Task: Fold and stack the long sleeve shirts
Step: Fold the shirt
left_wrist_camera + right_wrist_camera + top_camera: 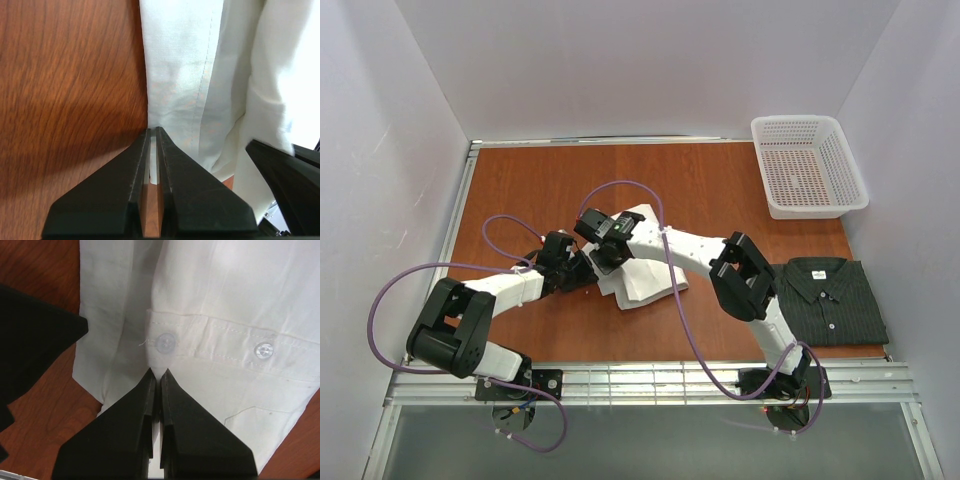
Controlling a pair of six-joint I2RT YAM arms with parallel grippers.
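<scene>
Pinching white shirt (645, 283) edge between both jaws.

No lettering, label, brand, number or sign can be read in any view. The white shirt (225, 300), pinched at the tips of the right claw (159, 374) and of the left claw (153, 131), shows only blank cloth and stitching. Two plain buttons (164, 342) lie just beyond the right claw's tips, and no marking can be made out on them. The dark striped shirt (830, 300), well away from both claws, shows a small white tag at its collar in the overhead view, too small to read.
</scene>
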